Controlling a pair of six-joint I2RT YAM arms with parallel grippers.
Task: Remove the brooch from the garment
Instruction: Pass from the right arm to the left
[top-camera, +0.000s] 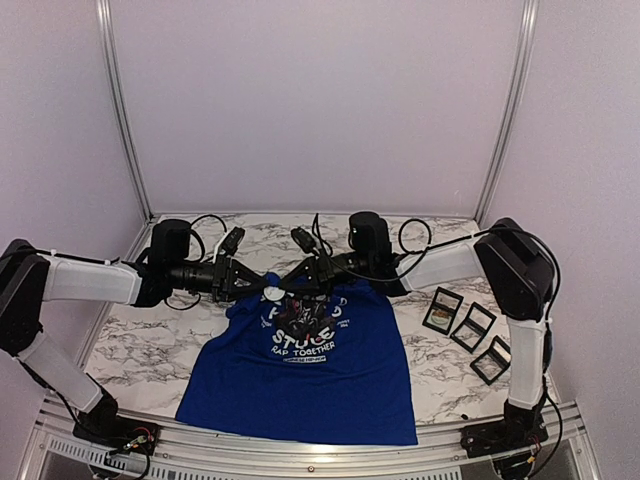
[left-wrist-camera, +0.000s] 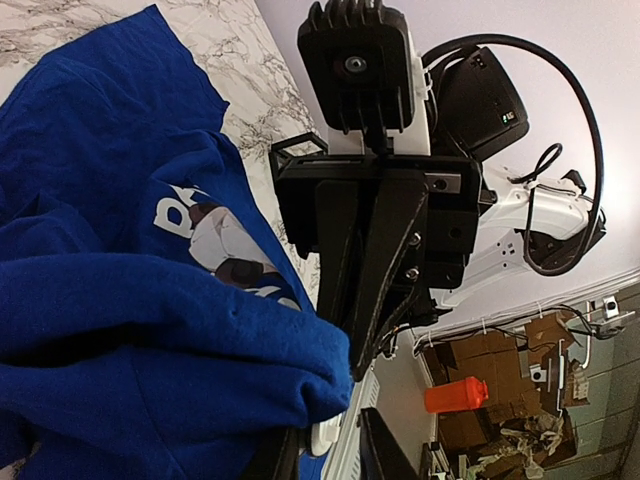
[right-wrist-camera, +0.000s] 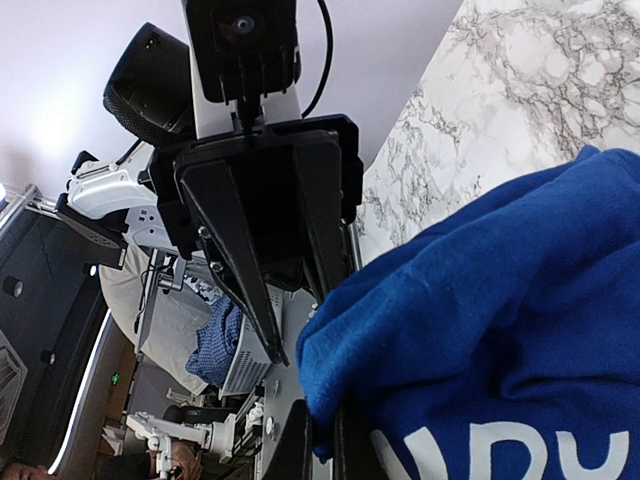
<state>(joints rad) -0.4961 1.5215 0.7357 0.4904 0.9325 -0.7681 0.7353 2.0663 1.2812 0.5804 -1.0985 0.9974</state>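
Bunched royal-blue cloth of the garment (left-wrist-camera: 150, 330) is seen closest in the left wrist view. A thick fold of it lies at the left end effector (left-wrist-camera: 325, 458), whose fingers are still partly open. A small pale piece (left-wrist-camera: 322, 436) lies between them, not yet gripped; it is the brooch. A neighbouring fold is clamped by the right end effector (right-wrist-camera: 322, 452), its fingers pressed together on the blue cloth just beside the white lettering (right-wrist-camera: 500, 455).

From above, the garment is seen spread on the marble surface (top-camera: 140, 345), hem toward the near edge and print upward. Only the collar region is raised, between the two tips, which nearly touch. The cloth is judged to be gripped by the right end effector only so that the patch carrying the brooch is steadied and tautened while the pin is worked free. The brooch itself can be made out from above as a small white disc between the two tips. Three small black-framed boxes (top-camera: 472, 327) are set to the right of the garment, possibly as a place for removed pieces.

Both arms are stretched low over the surface, forearms nearly level and pointed inward at one another. The wrists are turned so that the opposite end effector is framed by each camera.
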